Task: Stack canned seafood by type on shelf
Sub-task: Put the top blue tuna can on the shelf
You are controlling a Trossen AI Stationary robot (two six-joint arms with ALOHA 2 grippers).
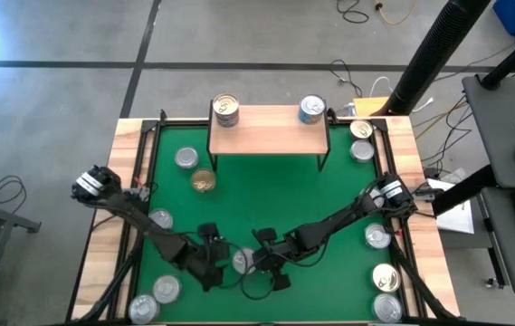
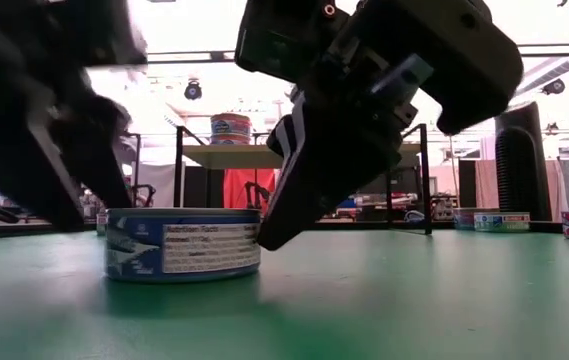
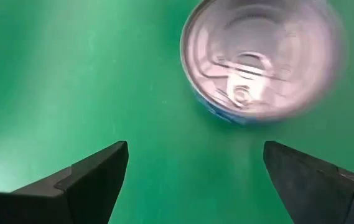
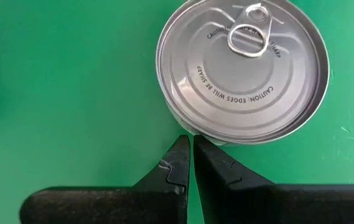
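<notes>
A short tin (image 1: 242,261) with a silver pull-tab top and blue-labelled side (image 2: 184,245) stands flat on the green mat near the table's front edge, between my two grippers. My left gripper (image 3: 195,149) is open at the tin's left (image 1: 214,263); the tin (image 3: 260,59) lies ahead of its fingers, not between them. My right gripper (image 4: 189,142) is shut at the tin's right side (image 1: 262,261). The light-wood shelf (image 1: 269,127) stands at the far edge with two stacked tins, the upper one gold-topped, at its left end and one bluish tin (image 1: 311,110) at its right end. My right gripper meets the tin's side wall just under the rim (image 4: 195,138) with the tips of its shut fingers. The fingers (image 2: 284,200) slant down from the table's right. The tin stands upright with its bottom on the mat.
Loose tins lie on the mat: two left of the shelf (image 1: 185,158) (image 1: 204,180), several along the left front (image 1: 160,218) (image 1: 166,290), two right of the shelf (image 1: 362,150), several along the right edge (image 1: 377,236) (image 1: 385,277). A wooden border (image 1: 112,208) frames the mat.
</notes>
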